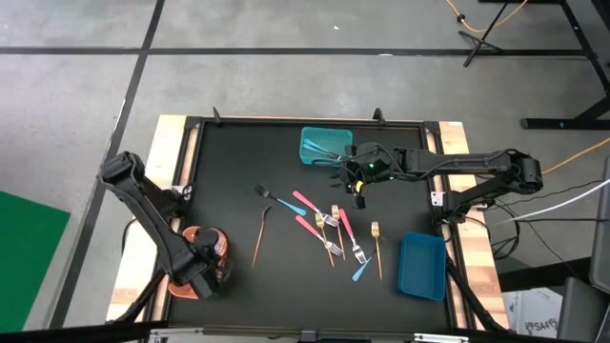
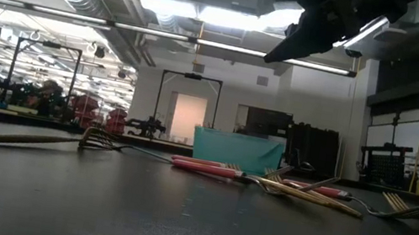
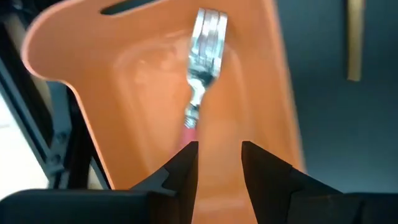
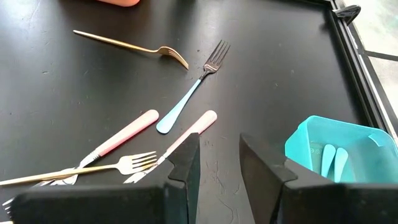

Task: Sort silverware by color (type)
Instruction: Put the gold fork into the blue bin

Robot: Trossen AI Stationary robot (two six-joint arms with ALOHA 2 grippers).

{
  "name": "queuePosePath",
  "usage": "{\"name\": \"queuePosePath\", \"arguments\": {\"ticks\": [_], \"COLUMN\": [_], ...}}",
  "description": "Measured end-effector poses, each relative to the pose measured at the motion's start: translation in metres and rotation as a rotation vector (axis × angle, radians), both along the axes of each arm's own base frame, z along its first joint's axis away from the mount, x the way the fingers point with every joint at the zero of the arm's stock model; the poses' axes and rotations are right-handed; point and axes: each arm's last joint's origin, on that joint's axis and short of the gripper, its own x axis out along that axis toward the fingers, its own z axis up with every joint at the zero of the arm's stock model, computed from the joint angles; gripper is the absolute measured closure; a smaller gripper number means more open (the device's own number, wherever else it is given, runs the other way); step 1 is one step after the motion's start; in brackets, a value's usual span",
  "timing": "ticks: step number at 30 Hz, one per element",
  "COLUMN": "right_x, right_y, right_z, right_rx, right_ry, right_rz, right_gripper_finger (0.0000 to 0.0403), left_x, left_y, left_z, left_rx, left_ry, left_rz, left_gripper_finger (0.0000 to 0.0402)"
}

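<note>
At lower left of the high view, the left tool (image 3: 219, 163) holds the orange bin (image 3: 124, 93), a pink-handled fork (image 3: 200, 74) lying inside. The right tool (image 4: 217, 163), empty with fingers apart, hovers beside the teal bin (image 4: 336, 146), likely sorting blue-handled pieces there.

Pink fork's (image 3: 200, 68) handle end hidden behind the jaws, orange bin (image 3: 149, 93) cut off

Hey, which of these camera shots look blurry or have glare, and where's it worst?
Left wrist view: the pink-handled fork in the orange bin is soft and smeared. Low view: ceiling lights blow out bright white, the right gripper is a dark silhouette against them, and the near table is blurred. Right wrist view: forks crisp. High view: evenly lit.
</note>
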Motion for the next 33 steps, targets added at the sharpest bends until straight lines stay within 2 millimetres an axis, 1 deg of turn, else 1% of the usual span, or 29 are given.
{"name": "queuePosePath", "arguments": {"ticks": [3,5,10,14,20,24,28,33], "right_x": [0.0,0.0,0.0,0.0,0.0,0.0,0.0,-0.002], "right_y": [0.0,0.0,0.0,0.0,0.0,0.0,0.0,0.0], "right_z": [0.0,0.0,0.0,0.0,0.0,0.0,0.0,-0.003], "right_rx": [0.0,0.0,0.0,0.0,0.0,0.0,0.0,0.011], "right_ry": [0.0,0.0,0.0,-0.001,0.0,-0.001,0.001,0.035], "right_rz": [0.0,0.0,0.0,0.0,0.0,0.0,0.0,-0.005], "right_gripper_finger": [0.0303,0.0303,0.0303,0.0303,0.0303,0.0303,0.0303,0.0303], "left_x": [0.006,0.012,0.035,0.055,0.078,0.087,0.089,0.092], "left_y": [0.002,0.004,0.017,0.038,0.078,0.1,0.114,0.12], "left_z": [0.018,0.031,0.058,0.066,0.064,0.06,0.048,0.025], "left_rx": [-0.019,0.0,0.143,0.18,0.186,0.201,0.207,0.154], "left_ry": [-0.09,-0.179,-0.391,-0.386,-0.306,-0.278,-0.25,-0.248], "left_rz": [0.01,-0.004,-0.076,-0.108,-0.133,-0.094,-0.044,-0.015], "left_gripper_finger": [0.0285,0.0285,0.0285,0.0285,0.0285,0.0285,0.0285,0.0285]}}
